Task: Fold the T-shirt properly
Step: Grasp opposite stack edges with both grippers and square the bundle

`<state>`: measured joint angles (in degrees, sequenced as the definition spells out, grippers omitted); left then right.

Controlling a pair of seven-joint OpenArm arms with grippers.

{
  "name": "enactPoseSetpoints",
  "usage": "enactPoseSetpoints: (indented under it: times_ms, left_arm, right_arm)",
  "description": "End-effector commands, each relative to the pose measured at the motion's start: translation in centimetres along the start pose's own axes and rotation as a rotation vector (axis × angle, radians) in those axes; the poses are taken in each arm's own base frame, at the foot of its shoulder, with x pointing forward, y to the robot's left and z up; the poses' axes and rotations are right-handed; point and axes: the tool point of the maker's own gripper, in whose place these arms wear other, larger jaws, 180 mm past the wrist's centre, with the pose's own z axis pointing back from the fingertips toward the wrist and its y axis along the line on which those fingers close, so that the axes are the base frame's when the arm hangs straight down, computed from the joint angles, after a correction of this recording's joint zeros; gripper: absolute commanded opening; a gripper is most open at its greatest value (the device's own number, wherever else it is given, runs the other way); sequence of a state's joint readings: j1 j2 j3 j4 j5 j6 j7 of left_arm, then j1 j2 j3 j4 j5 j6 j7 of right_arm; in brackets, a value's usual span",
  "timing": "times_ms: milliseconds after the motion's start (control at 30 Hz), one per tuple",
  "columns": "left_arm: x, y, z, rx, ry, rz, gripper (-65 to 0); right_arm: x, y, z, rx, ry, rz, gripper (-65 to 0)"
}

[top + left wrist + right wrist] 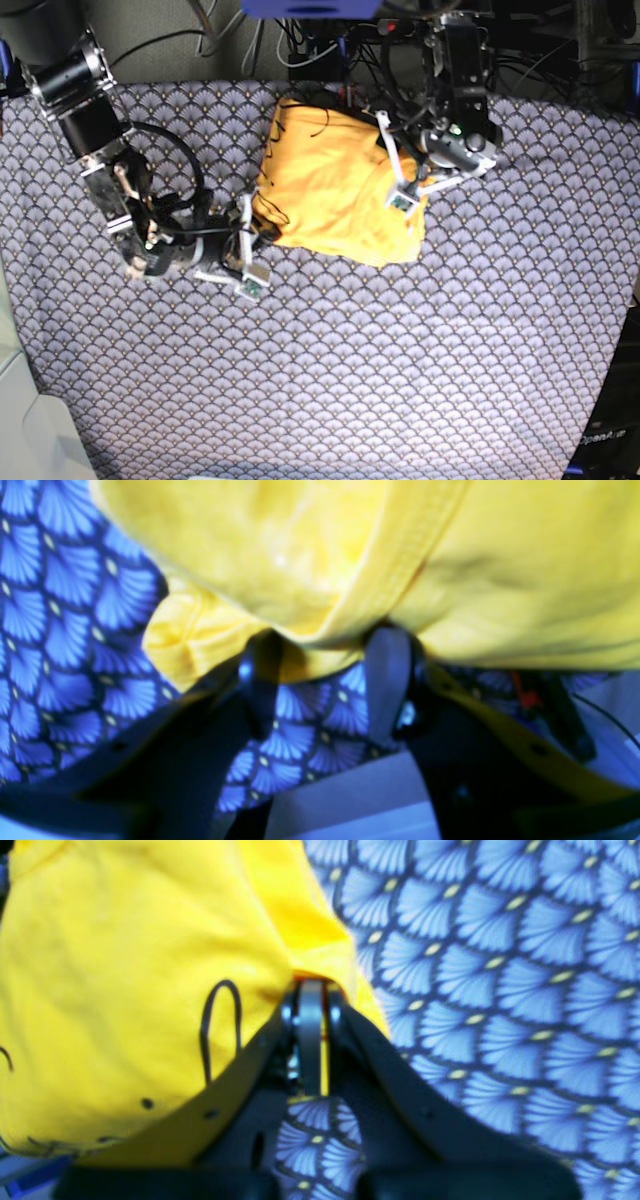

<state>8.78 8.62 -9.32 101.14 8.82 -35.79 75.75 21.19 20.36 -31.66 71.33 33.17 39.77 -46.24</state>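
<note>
The yellow T-shirt [330, 175] lies bunched in a rough rectangle at the back middle of the table. My right gripper [311, 987] is shut on its edge, and a sliver of yellow shows between the fingers. Thin dark scribble marks [220, 1015] run across the cloth beside it. In the base view this right gripper [255, 215] sits at the shirt's left edge. My left gripper [322, 645] has its jaws apart, with a hemmed fold of the T-shirt [310, 580] draped over the fingertips. In the base view the left gripper [402, 195] is at the shirt's right edge.
A blue-grey scallop-patterned cloth [400, 350] covers the whole table under the shirt, seen also as patterned cloth [500, 990] in the right wrist view. Cables and equipment [320, 40] crowd the back edge. A pale object [20, 420] stands at the front left corner.
</note>
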Motion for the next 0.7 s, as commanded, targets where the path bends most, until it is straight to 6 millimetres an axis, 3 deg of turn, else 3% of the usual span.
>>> enactPoseSetpoints:
  times_ms: [0,167,367,500,567,667]
  left_arm:
    - [1.7,0.3,0.3,0.006,-0.050,0.000,-38.0]
    - [4.2,1.1,-0.5,-0.007,-0.071,-0.007,-38.0]
    - [9.4,2.6,-1.4,-0.028,-0.122,-0.025,-38.0]
    - [12.8,3.0,-1.6,-0.056,-0.179,-0.032,-38.0]
    - [14.4,2.7,-1.3,-0.104,-0.233,-0.012,-38.0]
    - [16.4,3.5,0.0,-0.145,-0.313,0.048,-38.0]
  right_arm:
    - [1.2,-0.2,0.5,0.001,-0.038,0.015,-65.0]
    - [-0.3,1.1,0.3,0.020,-0.020,0.011,-65.0]
    - [-2.6,3.3,1.9,0.029,0.020,0.068,-65.0]
    - [-3.8,5.8,2.9,0.054,0.034,0.111,-65.0]
    - [-4.0,7.4,3.1,0.076,0.025,0.127,-65.0]
    - [-4.8,8.3,3.7,0.086,0.034,0.139,-65.0]
